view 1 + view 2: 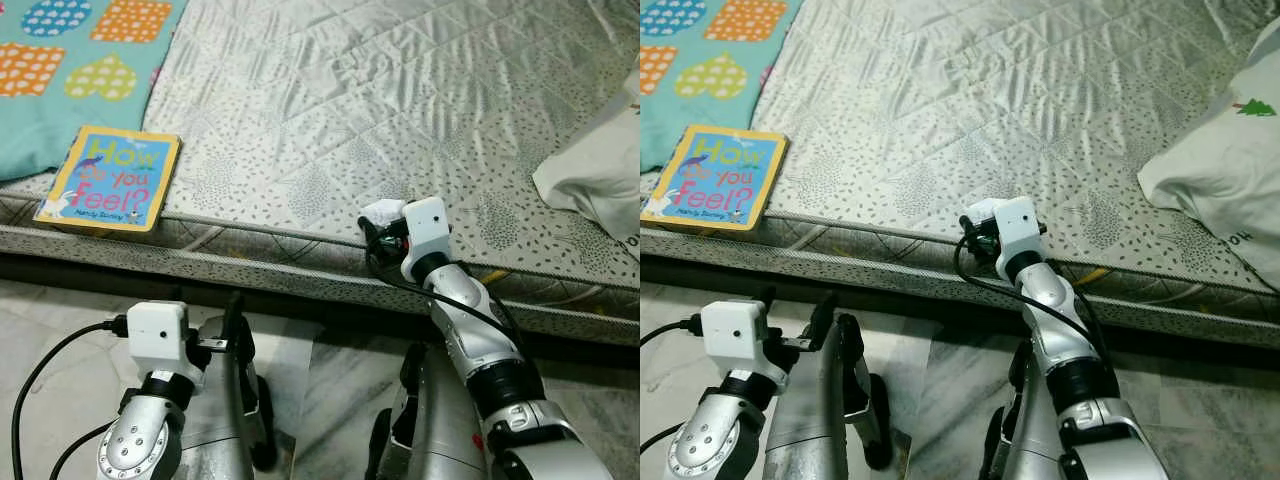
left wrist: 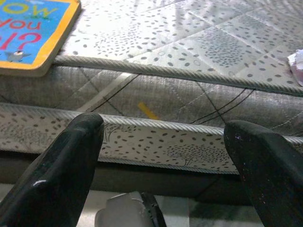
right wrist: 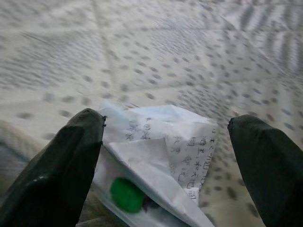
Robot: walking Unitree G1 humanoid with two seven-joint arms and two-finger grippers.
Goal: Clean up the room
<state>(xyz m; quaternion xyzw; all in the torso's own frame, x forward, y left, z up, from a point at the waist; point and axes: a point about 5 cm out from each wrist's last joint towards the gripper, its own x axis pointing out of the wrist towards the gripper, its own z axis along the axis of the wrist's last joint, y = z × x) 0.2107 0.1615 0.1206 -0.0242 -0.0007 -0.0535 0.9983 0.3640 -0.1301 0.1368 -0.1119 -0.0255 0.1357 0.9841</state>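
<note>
Our right gripper (image 3: 165,156) straddles the crumpled paper (image 3: 163,146) at the mattress (image 1: 330,120) edge, fingers spread wide.

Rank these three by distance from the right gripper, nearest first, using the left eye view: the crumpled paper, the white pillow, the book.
1. Crumpled paper: on the mattress edge, right at the open right gripper, between its fingers in the wrist view.
2. White pillow: on the mattress, to the robot's right.
3. Book: at the mattress's left edge, farthest.
</note>
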